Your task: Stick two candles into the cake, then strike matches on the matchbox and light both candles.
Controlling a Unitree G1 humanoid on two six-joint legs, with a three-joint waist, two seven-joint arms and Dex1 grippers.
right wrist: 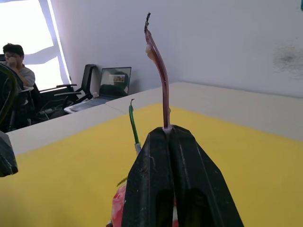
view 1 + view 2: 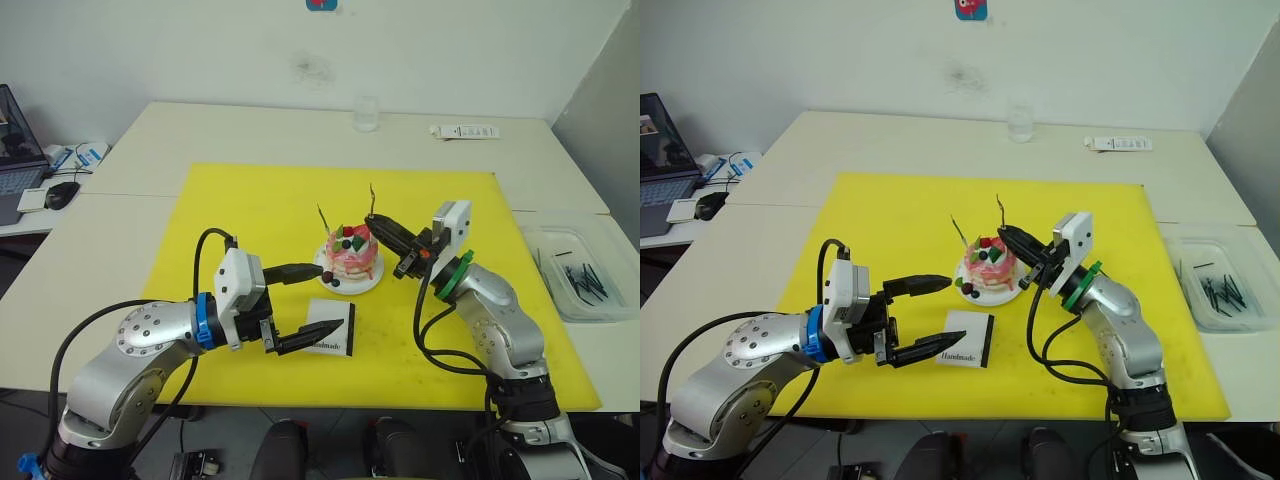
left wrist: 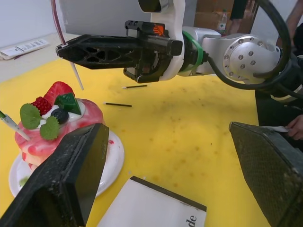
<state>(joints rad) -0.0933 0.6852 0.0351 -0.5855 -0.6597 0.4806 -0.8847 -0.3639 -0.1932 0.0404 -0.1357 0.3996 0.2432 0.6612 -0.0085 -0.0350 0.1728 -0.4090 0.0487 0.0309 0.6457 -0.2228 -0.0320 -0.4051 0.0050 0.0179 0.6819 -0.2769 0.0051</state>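
The right hand (image 2: pixel 378 221) has its two black fingers pressed together on the pinkish-tan candle (image 1: pixel 161 75), which stands upright from the fingertips directly over the cake (image 2: pixel 352 256); its pale lower end is still just short of the topping. The green candle (image 1: pixel 134 124) is already planted in the cake's far side, leaning slightly. The cake sits on a small white plate (image 2: pixel 368 285) on the yellow mat (image 2: pixel 250 210). The left hand (image 2: pixel 322 297) is spread wide and holds nothing, one finger near the plate, the other over the white matchbox (image 2: pixel 336 332) lying flat just in front of the plate. Two dark matches (image 3: pixel 118 104) lie on the mat to the right of the cake. A clear tray (image 2: pixel 580 270) of dark sticks rests at the bench's right edge.
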